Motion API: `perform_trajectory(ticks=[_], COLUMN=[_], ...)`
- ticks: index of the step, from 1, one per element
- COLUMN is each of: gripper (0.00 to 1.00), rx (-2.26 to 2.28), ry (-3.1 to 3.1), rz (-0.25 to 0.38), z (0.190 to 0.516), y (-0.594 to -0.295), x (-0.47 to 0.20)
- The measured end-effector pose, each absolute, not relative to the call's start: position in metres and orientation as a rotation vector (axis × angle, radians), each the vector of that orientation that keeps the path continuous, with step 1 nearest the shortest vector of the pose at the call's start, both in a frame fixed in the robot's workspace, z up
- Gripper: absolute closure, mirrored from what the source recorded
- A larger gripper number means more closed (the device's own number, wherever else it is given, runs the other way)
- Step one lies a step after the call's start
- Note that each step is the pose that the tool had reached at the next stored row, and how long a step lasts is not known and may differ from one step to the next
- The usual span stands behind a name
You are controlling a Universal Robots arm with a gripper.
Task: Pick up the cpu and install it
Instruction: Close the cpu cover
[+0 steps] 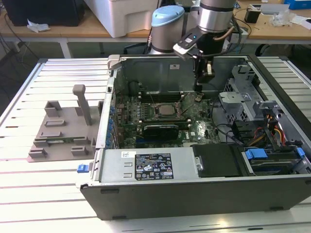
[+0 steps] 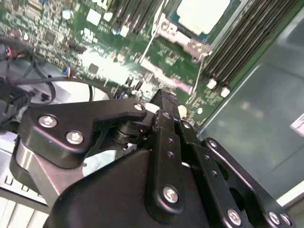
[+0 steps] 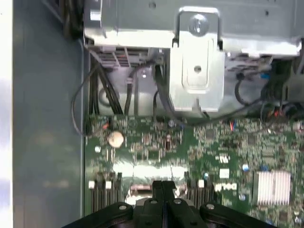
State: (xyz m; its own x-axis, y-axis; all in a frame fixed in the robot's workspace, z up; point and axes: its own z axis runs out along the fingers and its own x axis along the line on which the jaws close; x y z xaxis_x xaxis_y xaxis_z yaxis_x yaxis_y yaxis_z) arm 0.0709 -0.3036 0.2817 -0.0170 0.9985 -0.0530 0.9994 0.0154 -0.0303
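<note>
Presently my gripper (image 1: 198,91) hangs inside the open computer case (image 1: 194,194), low over the motherboard (image 1: 127,132). Both wrist views show the jaws pressed together with nothing between them. The cpu (image 1: 167,108), silver-grey top upward, lies in the socket frame (image 2: 183,42) at about eight o'clock from me in the exterior view, near but apart; whether the frame is latched over it I cannot tell. The grey fixture tray (image 1: 58,138) sits outside the case, well away at nine o'clock. Hazards, as I judge them: closed jaws this close to the board can clip the memory slots (image 2: 237,52) or snag the black cables (image 3: 78,107) on any sideways drift. A descent off the chip's centre would load one edge, tilting it in the socket and bending the contacts beneath.
</note>
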Motion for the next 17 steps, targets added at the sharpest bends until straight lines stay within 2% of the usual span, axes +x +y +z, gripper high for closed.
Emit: perform_trajectory(ticks=[10,17], gripper=[0.89,0.89], rx=[2.195,2.195], ry=[2.230,2.231], rz=[-0.100,-0.099], z=[0.249,0.248], y=[-0.302,-0.302], x=[0.075,0.051])
